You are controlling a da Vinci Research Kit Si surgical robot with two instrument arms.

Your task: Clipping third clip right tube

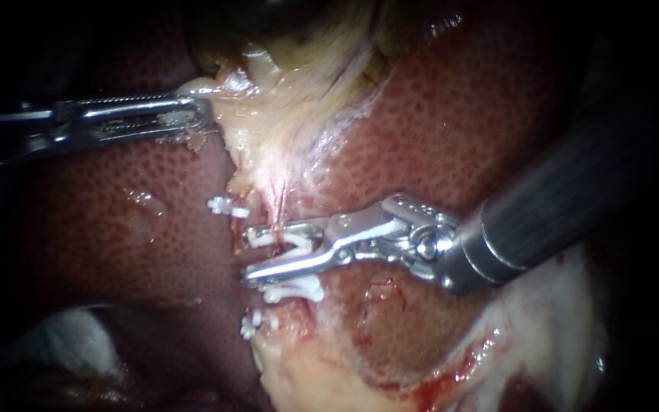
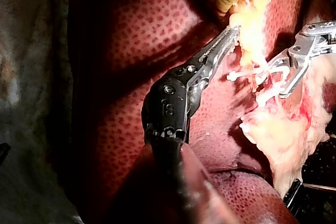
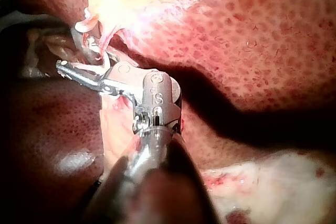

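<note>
Left instrument comes in from the left over the liver. Its claw is clamped narrow on the edge of the pale tissue below the dark gallbladder. My left wrist view agrees: the toothed claw lies together with its tip buried in the yellowish tissue. Right instrument comes in from the right, shaft low across the liver. Its claw stands partly apart and carries a white clip between its two halves, touching it from both sides as far as I can see. That claw straddles the tube, the thin reddish strand running down from the pale tissue, so the clip sits across the tube, not yet squeezed flat. A second clip is on the same strand just under the lower half of the claw, touching or nearly touching it. A third clip sits up and left of the claw, beside the tube. I can't tell what that one grips. A fourth clip is lowest, at the edge of the pale fatty lump. In the right wrist view the claw tips are partly lost against bright tissue, so there's no extra detail there. The two instruments are well apart.
</note>
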